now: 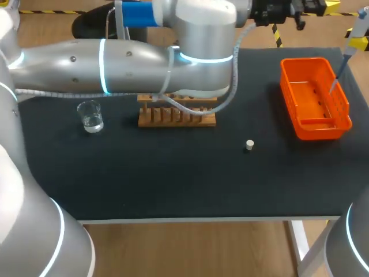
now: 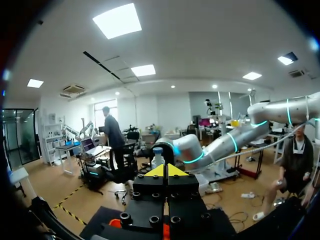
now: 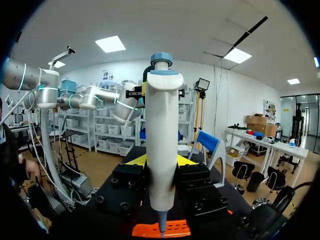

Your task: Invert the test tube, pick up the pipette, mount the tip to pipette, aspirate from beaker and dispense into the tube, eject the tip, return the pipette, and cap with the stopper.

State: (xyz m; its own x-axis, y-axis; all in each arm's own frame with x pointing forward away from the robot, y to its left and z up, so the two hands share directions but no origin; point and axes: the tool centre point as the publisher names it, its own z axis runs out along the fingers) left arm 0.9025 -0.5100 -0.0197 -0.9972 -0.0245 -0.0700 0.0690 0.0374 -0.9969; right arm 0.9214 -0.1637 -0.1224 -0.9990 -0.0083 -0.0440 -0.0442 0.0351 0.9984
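Right gripper (image 3: 160, 161): your two yellow-tipped fingers stand on either side of the pipette's white barrel and press it from both sides, so the grip is closed on it.
Pipette (image 3: 162, 140): it stands upright in that grip, with the blue cap on top and the narrow end pointing down. In the head view it is at the table's far right edge, and its thin lower end hangs over the right side of the basket.
Basket (image 1: 319, 130): orange, on the right of the table, directly below the pipette's nose in your right wrist view.
Left gripper (image 2: 165, 170): the yellow tips meet with only a thin seam between them, and nothing shows in the grip. In the head view it is held high at the table's far edge, to the left of the pipette.
Left arm (image 1: 115, 60): it comes in from your left and stretches across the far side of the table, covering the back of the rack.
Rack (image 1: 176, 117): wooden, near the middle of the table's far side. What stands in it you cannot tell from here.
Beaker (image 1: 90, 116): clear glass, upright, left of the rack and apart from it.
Stopper (image 1: 249, 145): small and pale, alone on the dark table (image 1: 173, 179), between the rack and the basket and nearer to you than both.
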